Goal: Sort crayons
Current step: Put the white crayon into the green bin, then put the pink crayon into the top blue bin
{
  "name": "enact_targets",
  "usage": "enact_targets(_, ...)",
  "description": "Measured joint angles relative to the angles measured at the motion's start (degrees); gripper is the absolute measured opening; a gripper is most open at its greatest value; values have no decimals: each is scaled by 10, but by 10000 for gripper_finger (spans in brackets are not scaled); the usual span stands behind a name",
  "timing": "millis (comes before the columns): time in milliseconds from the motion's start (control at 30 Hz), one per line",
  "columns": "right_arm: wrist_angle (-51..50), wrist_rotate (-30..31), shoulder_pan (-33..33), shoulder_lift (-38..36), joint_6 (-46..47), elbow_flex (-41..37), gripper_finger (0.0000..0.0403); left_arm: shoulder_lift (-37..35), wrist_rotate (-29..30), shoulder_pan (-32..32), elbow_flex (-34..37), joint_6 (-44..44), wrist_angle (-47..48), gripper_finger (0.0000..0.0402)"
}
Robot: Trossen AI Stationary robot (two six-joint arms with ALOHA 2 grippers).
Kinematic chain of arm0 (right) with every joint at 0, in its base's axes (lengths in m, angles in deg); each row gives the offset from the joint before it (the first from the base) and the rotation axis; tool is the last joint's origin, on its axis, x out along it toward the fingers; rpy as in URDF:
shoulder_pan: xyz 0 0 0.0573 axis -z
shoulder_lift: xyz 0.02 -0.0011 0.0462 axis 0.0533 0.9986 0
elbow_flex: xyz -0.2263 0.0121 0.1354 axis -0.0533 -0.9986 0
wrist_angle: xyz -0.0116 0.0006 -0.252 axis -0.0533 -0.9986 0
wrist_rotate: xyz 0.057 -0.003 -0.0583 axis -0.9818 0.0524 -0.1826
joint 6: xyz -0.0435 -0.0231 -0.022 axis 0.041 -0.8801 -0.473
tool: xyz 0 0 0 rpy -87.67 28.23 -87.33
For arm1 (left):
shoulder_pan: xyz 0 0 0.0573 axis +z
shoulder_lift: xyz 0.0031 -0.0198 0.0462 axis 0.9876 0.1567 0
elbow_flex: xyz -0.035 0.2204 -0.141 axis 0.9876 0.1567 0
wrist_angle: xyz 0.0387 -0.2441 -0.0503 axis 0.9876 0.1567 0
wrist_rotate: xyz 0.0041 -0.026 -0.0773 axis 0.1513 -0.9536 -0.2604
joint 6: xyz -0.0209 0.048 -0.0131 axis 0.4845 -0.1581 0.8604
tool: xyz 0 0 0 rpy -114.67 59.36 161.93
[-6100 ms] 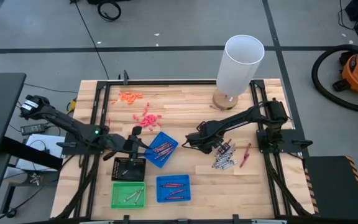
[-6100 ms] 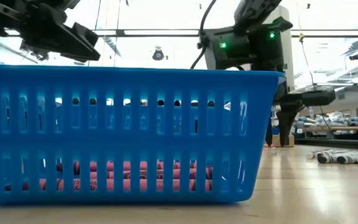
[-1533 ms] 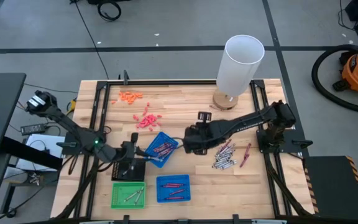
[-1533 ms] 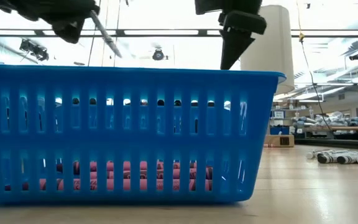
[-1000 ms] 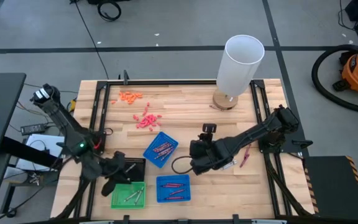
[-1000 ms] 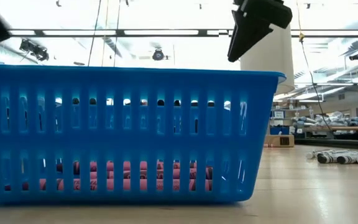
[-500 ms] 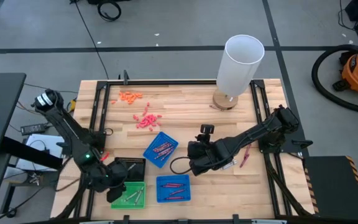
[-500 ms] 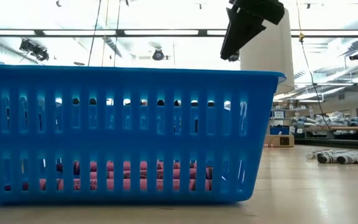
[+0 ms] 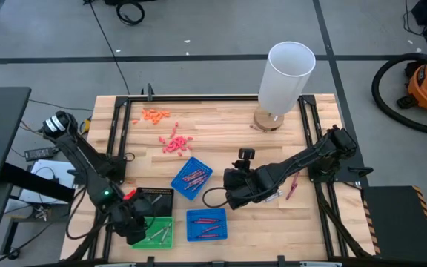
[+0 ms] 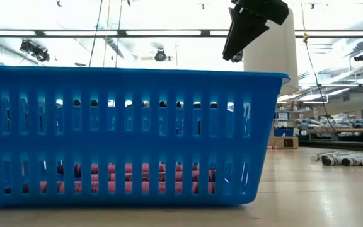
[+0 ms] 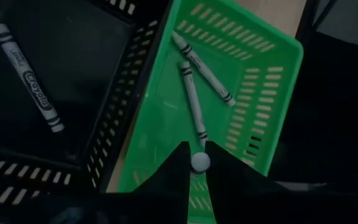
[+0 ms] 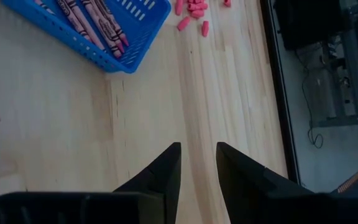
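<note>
Your grey-silver crayon [image 11: 199, 162] shows only its round end, clamped between the left gripper [image 11: 194, 163] fingers directly over the green slotted tray [image 11: 253, 106], where two more grey crayons [image 11: 192, 99] lie side by side at an angle. In the high view that gripper [image 9: 136, 228] covers the tray's left part. Beside it, the black tray [image 11: 73, 81] holds one grey crayon [image 11: 27, 78]. Pink-red crayons [image 12: 95, 18] lie in the tilted blue slotted tray [image 12: 135, 37]; a second blue tray [image 9: 206, 224] fills the low view, its contents half hidden. The right gripper [image 12: 197, 163] hangs over bare tabletop [image 12: 61, 124], fingers slightly apart, holding nothing. The loose crayon pile [image 9: 280, 191] is mostly hidden behind that arm.
</note>
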Motion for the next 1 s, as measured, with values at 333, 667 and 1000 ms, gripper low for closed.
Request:
enact_targets(333, 9, 0, 0, 0, -7, 0, 110, 11, 0, -5, 1, -17, 6, 120)
enact_targets(667, 11, -12, 9, 0, -27, -9, 110, 9, 65, 15, -69, -108, 81, 121)
enact_targets(1000, 26, -31, 63, -16, -38, -143, 110, 9, 232, 69, -82, -321, 99, 117)
